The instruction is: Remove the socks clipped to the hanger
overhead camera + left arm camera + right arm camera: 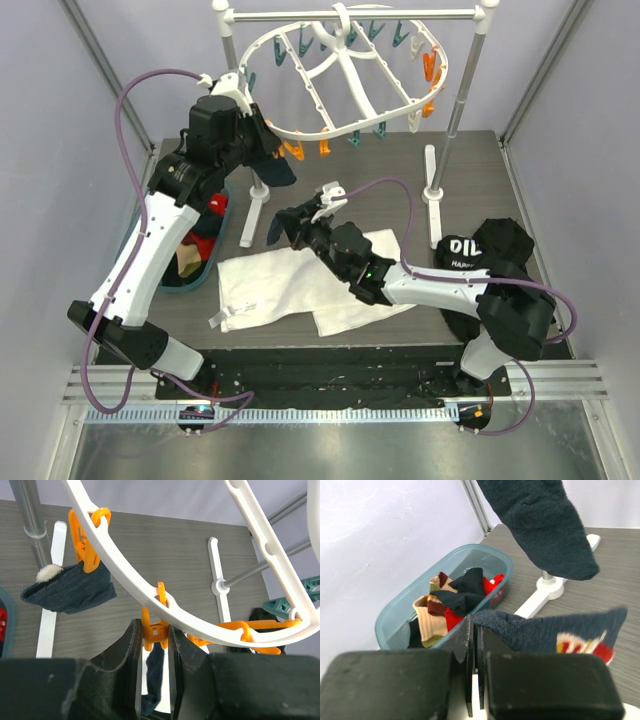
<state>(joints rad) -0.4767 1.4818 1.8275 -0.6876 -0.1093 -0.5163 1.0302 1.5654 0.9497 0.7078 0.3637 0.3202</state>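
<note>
Left gripper (270,148) at hanger (345,123) rim

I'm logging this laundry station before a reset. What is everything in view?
white plastic oval hanger: one, white, hung from the rail.
orange and teal plastic clips: many, round the hanger's rim.
grey metal rail: one, grey with white feet, back of the table.
dark navy sock: one, clipped at the rim by the left gripper.
navy sock with red-and-yellow pattern: one, in the right gripper.
teal plastic tub: one, table's left side, holding red, tan and black socks, count unclear.
white cloth: flat mid-table, one or two pieces.
black garment with white lettering: one, table's right side.
left gripper: black, shut on one orange clip.
right gripper: black, shut on the patterned sock.
</note>
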